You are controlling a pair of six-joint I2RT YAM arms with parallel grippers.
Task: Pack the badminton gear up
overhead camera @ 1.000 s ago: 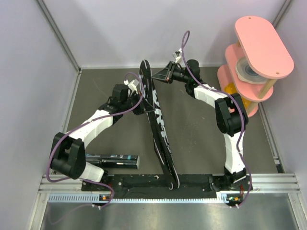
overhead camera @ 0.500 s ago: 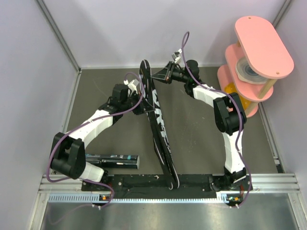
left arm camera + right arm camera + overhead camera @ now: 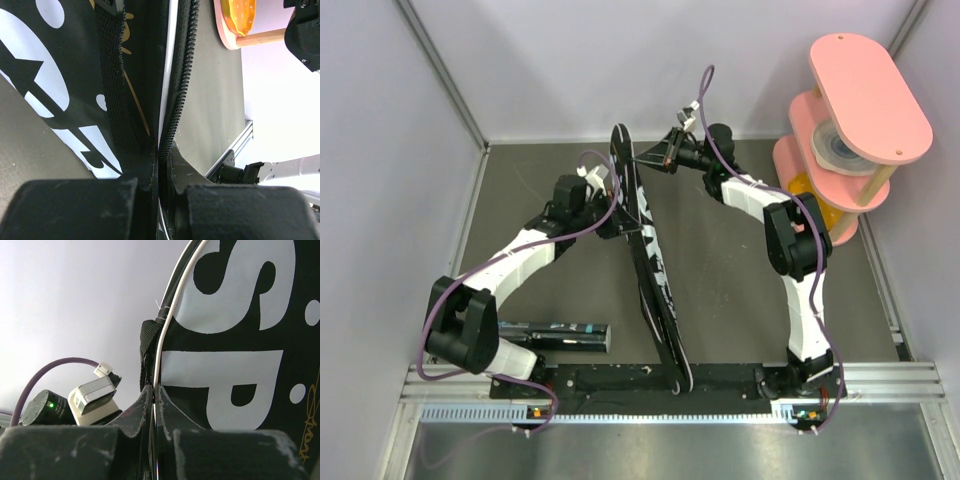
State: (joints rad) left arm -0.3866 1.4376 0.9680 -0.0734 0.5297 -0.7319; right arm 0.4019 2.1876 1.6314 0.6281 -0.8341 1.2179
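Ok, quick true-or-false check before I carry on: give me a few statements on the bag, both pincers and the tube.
1. The SPORT bag lies flat. False: it stands up on its edge.
2. The left pincer is shut on the bag's zipper edge. True.
3. The right pincer hangs open, clear of the bag. False: it is shut on the bag's white-piped rim.
4. The black tube lies on the table, at its near left. True.
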